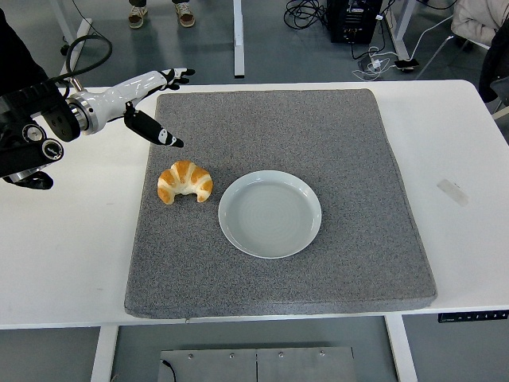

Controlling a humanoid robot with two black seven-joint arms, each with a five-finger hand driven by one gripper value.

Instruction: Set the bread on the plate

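Left hand [151, 99] spread, empty, above-left of golden curved croissant [184, 181]; croissant long axis crosswise, just left of round pale plate [270, 213].

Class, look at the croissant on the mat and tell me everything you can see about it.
The croissant is a golden-brown crescent with darker ridges and paler bands, and its two tips point toward the table's near edge. It looks whole. It lies flat on the grey mat, just left of the white plate, close to it but apart. Only the mat touches it; the left hand is above and behind it, open.
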